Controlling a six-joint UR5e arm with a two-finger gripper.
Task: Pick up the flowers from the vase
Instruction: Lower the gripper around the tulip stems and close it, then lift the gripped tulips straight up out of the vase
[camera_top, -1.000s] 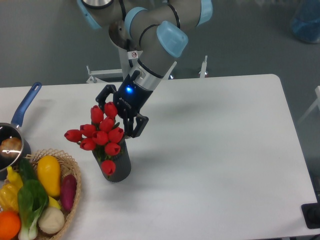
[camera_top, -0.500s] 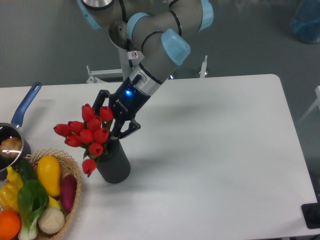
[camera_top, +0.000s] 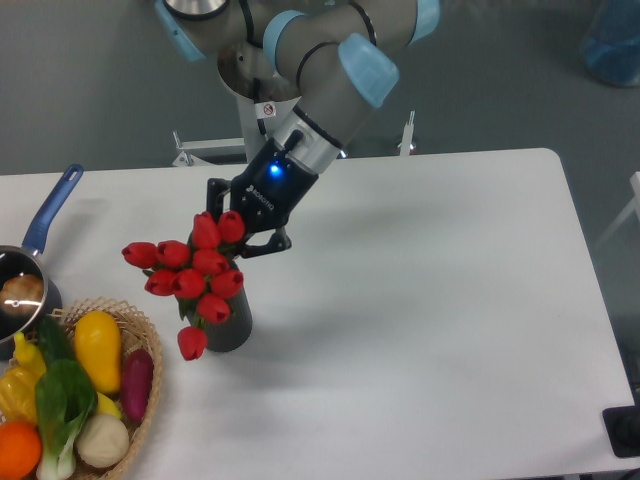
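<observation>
**A:** Where are the flowers (camera_top: 196, 275) in relation to the fingers?

**B:** The red buds bunch just below and to the left of the gripper (camera_top: 240, 232). The two topmost buds sit right in front of the dark fingers (camera_top: 272, 240), covering part of them. One bud hangs lowest, down by the vase's left side.

**A:** And the vase (camera_top: 232, 325)?

**B:** Dark grey, directly beneath the fingers, lifted just off the white table (camera_top: 430, 300). The stems are hidden behind the blooms, so I cannot tell whether they are in the vase or clear of it.

**A:** Are the fingers pinching the bunch?

**B:** I cannot tell; the buds hide the fingertips and the gap between them.

**A:** Anything else near?

**B:** Well off to the left of the fingers, a wicker basket (camera_top: 146, 400) of vegetables and a blue-handled pot (camera_top: 30, 262)
</observation>
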